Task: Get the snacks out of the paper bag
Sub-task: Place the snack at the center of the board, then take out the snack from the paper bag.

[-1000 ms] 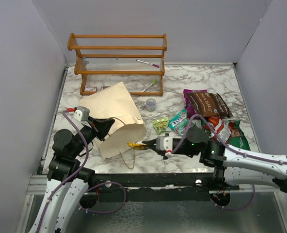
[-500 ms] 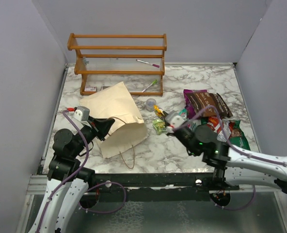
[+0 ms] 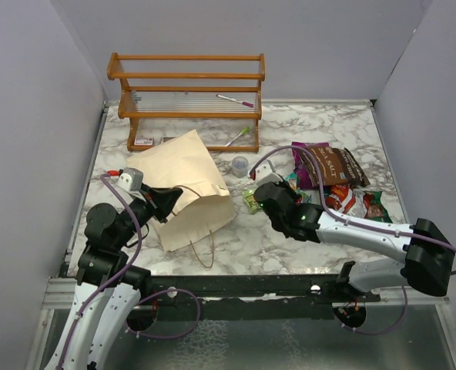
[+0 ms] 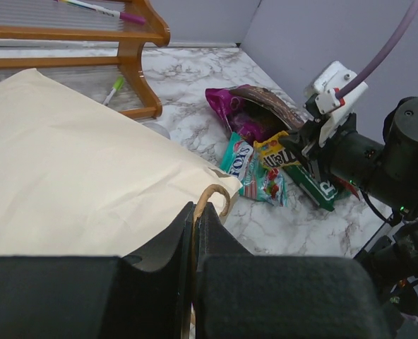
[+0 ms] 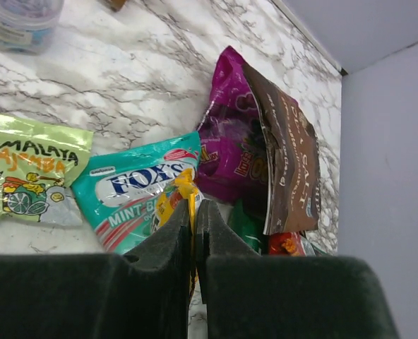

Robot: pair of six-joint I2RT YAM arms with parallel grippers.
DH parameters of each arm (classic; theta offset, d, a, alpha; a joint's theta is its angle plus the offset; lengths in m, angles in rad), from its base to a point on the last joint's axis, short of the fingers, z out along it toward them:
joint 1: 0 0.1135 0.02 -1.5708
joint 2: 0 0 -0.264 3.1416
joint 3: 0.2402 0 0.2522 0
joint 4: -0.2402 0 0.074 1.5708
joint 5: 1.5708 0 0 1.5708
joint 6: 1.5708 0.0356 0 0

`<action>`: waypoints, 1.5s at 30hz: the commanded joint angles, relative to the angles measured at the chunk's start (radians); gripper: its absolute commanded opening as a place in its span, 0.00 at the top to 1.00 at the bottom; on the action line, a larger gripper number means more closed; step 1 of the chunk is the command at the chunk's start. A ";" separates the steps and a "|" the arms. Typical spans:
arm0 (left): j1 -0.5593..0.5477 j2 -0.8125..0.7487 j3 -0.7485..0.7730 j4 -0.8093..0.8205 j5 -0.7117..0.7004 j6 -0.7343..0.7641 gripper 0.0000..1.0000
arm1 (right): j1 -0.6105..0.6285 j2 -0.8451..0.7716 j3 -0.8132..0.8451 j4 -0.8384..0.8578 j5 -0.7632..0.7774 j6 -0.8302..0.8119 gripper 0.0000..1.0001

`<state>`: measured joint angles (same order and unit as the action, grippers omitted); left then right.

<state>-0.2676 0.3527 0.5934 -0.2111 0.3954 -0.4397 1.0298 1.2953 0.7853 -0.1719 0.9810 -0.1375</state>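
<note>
The cream paper bag lies on its side at the left of the marble table. My left gripper is shut on its tan string handle at the bag's mouth. Just right of the bag, my right gripper is shut on a yellow snack packet. It holds the packet just above a teal packet. A lime-green packet lies to the left of that. Purple and dark brown packets lie beyond, with red and green ones further right.
A wooden rack with pens on its shelf stands at the back left. A small clear cup sits between the rack and the snacks. Grey walls close in the table on three sides.
My right gripper has carried the yellow packet from the bag's mouth away and to the right, over the snack pile. My left gripper has stayed still on the handle.
</note>
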 commanded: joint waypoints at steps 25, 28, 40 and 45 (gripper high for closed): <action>0.004 -0.009 0.016 0.021 -0.002 -0.002 1.00 | -0.182 0.108 0.127 -0.177 -0.304 0.179 0.44; 0.005 -0.008 0.016 0.023 -0.001 -0.004 1.00 | -0.182 0.064 0.152 -0.168 -0.615 0.175 0.32; 0.006 -0.010 0.015 0.023 -0.001 -0.002 1.00 | -0.143 -0.243 -0.114 0.207 -1.371 0.085 0.01; 0.007 -0.021 0.017 0.020 -0.007 -0.003 1.00 | 0.095 -0.295 -0.214 0.386 -1.269 -0.031 0.01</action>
<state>-0.2676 0.3496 0.5938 -0.2108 0.3958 -0.4397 0.9611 1.0206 0.6243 0.0048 -0.2432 -0.0490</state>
